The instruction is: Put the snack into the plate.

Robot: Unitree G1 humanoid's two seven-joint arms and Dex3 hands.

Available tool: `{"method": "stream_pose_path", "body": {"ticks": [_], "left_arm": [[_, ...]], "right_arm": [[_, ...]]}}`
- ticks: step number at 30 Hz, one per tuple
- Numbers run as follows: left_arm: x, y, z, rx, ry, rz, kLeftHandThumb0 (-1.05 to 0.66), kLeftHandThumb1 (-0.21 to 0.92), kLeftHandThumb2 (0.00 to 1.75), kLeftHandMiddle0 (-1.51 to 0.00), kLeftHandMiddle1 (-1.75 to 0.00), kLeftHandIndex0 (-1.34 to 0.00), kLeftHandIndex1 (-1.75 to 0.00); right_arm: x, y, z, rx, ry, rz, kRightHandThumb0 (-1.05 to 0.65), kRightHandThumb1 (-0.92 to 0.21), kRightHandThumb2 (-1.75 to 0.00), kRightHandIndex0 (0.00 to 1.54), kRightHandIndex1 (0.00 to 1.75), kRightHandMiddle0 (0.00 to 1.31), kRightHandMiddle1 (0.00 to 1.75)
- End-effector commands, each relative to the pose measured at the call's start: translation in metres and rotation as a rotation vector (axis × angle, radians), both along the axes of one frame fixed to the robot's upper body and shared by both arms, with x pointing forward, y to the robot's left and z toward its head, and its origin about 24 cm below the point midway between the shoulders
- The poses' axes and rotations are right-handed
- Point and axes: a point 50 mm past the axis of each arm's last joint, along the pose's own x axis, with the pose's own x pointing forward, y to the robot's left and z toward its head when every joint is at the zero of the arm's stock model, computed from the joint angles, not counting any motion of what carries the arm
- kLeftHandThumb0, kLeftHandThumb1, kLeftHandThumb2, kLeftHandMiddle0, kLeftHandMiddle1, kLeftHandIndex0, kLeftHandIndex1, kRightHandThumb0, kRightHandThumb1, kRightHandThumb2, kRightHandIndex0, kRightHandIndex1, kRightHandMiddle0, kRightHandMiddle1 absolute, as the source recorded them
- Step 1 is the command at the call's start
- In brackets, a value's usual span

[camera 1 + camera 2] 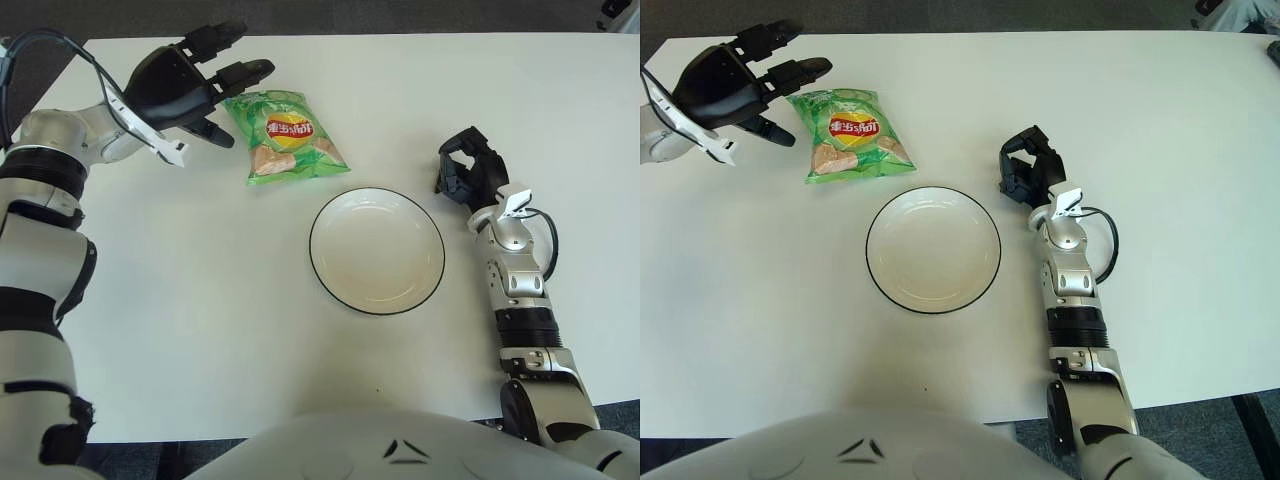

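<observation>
1. A round white ceramic plate with a thin black rim [318, 262] sits empty on the white table [200, 330], nearest the robot.
2. The right hand [470, 168] shows just right of the plate, black fingers curled inward, holding nothing.
3. Farther back, the green crinkled snack bag [284, 136] lies flat, apart from the plate.
4. The left hand [190, 85] hovers just left of the bag, fingers spread, gripping nothing.

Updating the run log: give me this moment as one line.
left hand: open, beside chip bag, no grasp | plate: empty | right hand: idle, right of plate | step: pre-grasp
</observation>
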Motion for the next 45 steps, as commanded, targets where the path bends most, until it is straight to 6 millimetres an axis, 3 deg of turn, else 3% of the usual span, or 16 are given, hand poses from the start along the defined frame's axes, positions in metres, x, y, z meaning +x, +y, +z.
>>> {"method": "stream_pose_path", "body": {"ticks": [1, 25, 45], "left_arm": [[0.004, -0.003, 0.005, 0.041, 0.042, 0.016, -0.58, 0.91, 0.01, -0.03, 0.0, -0.2, -0.02], [0.018, -0.024, -0.004, 0.191, 0.233, 0.075, -0.66, 0.88, 0.0, -0.03, 0.0, -0.16, 0.0], [0.025, -0.05, -0.016, 0.262, 0.224, 0.034, -0.74, 0.91, 0.02, -0.08, -0.02, -0.12, 0.0]], "right_arm": [[-0.031, 0.0, -0.074, 0.006, 0.301, -0.022, -0.38, -0.7, -0.82, 0.94, 1.75, 0.34, 1.75], [-0.031, 0.0, -0.075, -0.003, 0.3, -0.019, -0.38, -0.71, -0.81, 0.92, 1.75, 0.33, 1.75], [-0.032, 0.001, -0.074, -0.004, 0.298, -0.019, -0.38, -0.71, -0.8, 0.92, 1.75, 0.33, 1.75]]}}
